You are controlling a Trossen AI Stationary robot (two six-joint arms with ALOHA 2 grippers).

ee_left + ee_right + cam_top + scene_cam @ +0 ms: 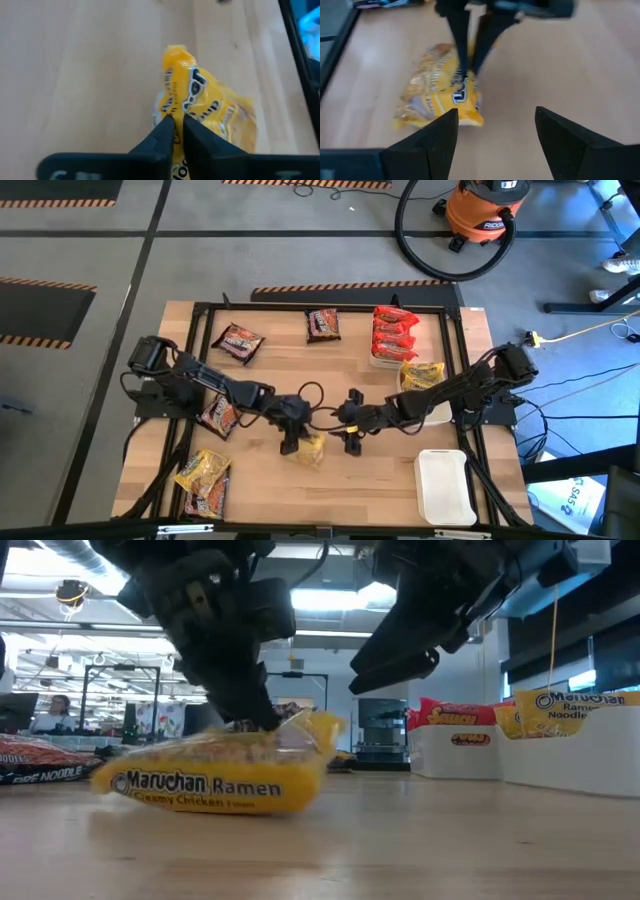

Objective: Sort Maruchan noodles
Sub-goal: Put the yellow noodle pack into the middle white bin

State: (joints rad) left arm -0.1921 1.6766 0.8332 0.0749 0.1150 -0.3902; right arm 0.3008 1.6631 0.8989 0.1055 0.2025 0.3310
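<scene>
On the table centre, left claw [174, 131] pinching one yellow packet [207, 107], right claw [495, 135] spread.

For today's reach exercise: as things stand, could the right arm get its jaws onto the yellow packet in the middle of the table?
Probably yes. The right gripper hangs open beside the yellow packet, bare table between them. One obstacle: the left gripper already pinches that packet from above, so the right arm would have to take its free end.

The yellow noodle packet [215, 775] lying on the worktop reads "Maruchan Ramen", with "Creamy Chicken Flavor" partly legible beneath. Another yellow packet [575, 708] in a white tray [590, 760] shows "Maruchan" and "Noodle". A dark packet [40, 765] at the edge shows "Noodle". The red packets' [455, 715] lettering is partly readable.
</scene>
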